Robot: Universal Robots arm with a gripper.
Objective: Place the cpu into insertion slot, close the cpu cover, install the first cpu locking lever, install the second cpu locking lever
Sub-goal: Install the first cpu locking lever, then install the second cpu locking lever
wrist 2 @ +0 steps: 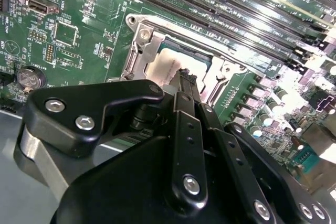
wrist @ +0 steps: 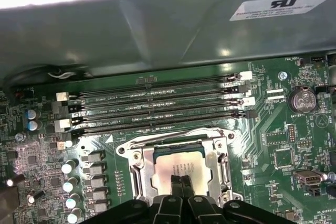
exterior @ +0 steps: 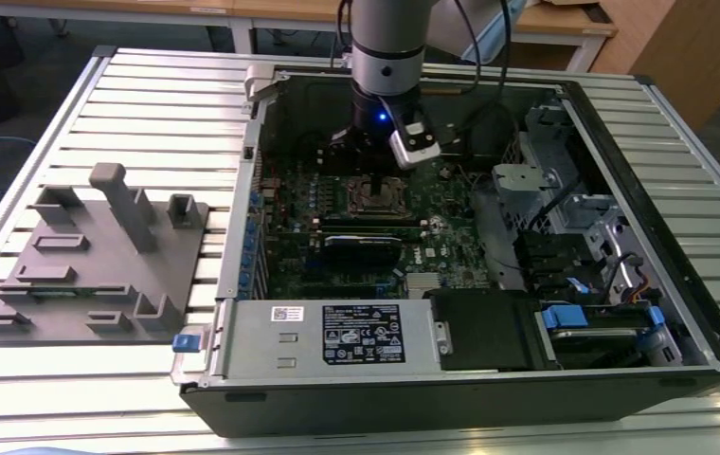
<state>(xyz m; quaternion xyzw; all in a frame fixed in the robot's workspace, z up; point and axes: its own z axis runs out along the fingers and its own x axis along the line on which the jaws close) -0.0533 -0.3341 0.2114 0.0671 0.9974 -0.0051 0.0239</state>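
Hovering directly over the cpu (wrist: 181,174) in the insertion slot (wrist: 137,167): hand (wrist: 179,180), fingertips apparently pressed together, empty.

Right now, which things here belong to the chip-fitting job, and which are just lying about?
For the job:
chip, seated in its socket
metal cover, lying over the chip
pincer, fingertips together above the chip

Lying about:
grey parts tray on the table
power supply box
memory slots
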